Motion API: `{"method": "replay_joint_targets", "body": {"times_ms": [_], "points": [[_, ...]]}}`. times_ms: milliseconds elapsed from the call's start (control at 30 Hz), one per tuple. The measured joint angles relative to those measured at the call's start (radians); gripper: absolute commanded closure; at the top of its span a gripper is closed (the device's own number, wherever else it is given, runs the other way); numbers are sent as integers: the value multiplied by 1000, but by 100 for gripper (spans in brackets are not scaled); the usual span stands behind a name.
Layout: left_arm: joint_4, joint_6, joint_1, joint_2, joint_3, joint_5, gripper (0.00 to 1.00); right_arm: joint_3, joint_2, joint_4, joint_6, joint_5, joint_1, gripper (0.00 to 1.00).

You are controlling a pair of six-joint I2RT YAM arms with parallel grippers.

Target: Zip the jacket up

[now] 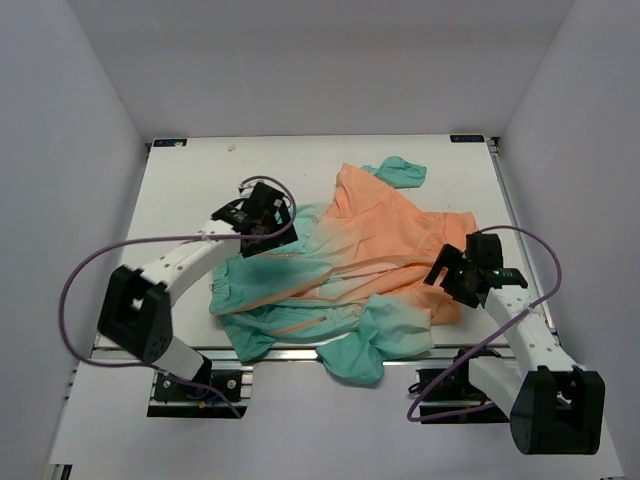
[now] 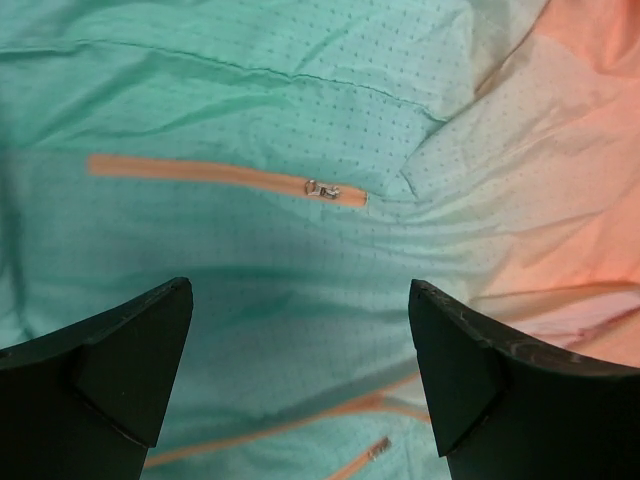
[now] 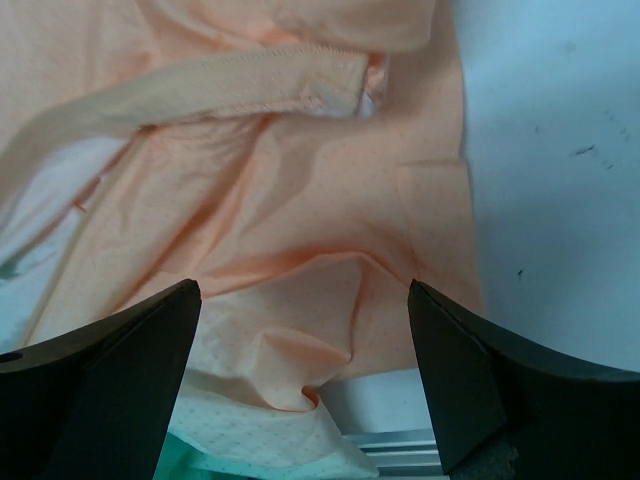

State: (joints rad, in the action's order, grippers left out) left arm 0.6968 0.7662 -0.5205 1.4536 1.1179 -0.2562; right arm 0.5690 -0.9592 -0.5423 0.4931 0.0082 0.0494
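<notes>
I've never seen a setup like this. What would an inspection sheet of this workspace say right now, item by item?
Surface: white table, bare along its far and left sides.
Job's things: jacket, crumpled, orange fading to teal; a teal part lies over the near edge. A short orange zipper with a silver pull shows in the teal cloth.
Clutter: nothing seen.
End effectors: left end effector open above teal cloth; right end effector open above orange cloth; neither holds anything.
Cables: left purple cable and right purple cable each loop out from an arm.
Surroundings: plain white walls on three sides.
</notes>
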Motion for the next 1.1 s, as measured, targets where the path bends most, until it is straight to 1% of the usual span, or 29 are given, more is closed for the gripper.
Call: {"method": "replay_joint_targets", "body": {"times_ms": [133,233,367,467,567,667,733,833,867,900,933,967,1000,1067,1100], "points": [[-53,-52,-9,194,45,24,2,-5,-97,6,18,-19,0,11],[-67,-72,-6,262,42,37,4,-2,-190,32,23,-23,0,11],[-82,-78,-5,270,2,41,5,55,-317,69,24,-24,0,12],[-90,-77,-5,271,-60,52,5,119,-408,108,23,-42,0,13],[-100,-84,-13,259,-101,56,5,208,-517,132,22,-55,1,14],[-114,-94,-34,262,-107,54,5,330,-644,155,21,-67,9,17],[-112,-95,-70,281,-90,62,5,446,-751,152,21,-68,17,18],[-103,-86,-142,350,5,100,5,690,-947,150,14,-61,34,32],[-106,-74,-159,381,50,131,5,787,-1015,143,6,-61,38,43],[-116,-59,-172,415,101,170,4,916,-1103,123,1,-55,41,50],[-135,-41,-179,448,148,205,4,1036,-1188,122,-8,-51,43,53],[-156,-18,-185,492,208,246,4,1151,-1270,126,-16,-45,45,63],[-173,4,-190,539,273,280,4,1313,-1372,100,-27,-49,49,66],[-207,46,-197,634,403,335,3,1615,-1552,81,-41,-49,51,65],[-209,63,-201,678,468,354,2,1720,-1619,96,-46,-53,51,63]]}}
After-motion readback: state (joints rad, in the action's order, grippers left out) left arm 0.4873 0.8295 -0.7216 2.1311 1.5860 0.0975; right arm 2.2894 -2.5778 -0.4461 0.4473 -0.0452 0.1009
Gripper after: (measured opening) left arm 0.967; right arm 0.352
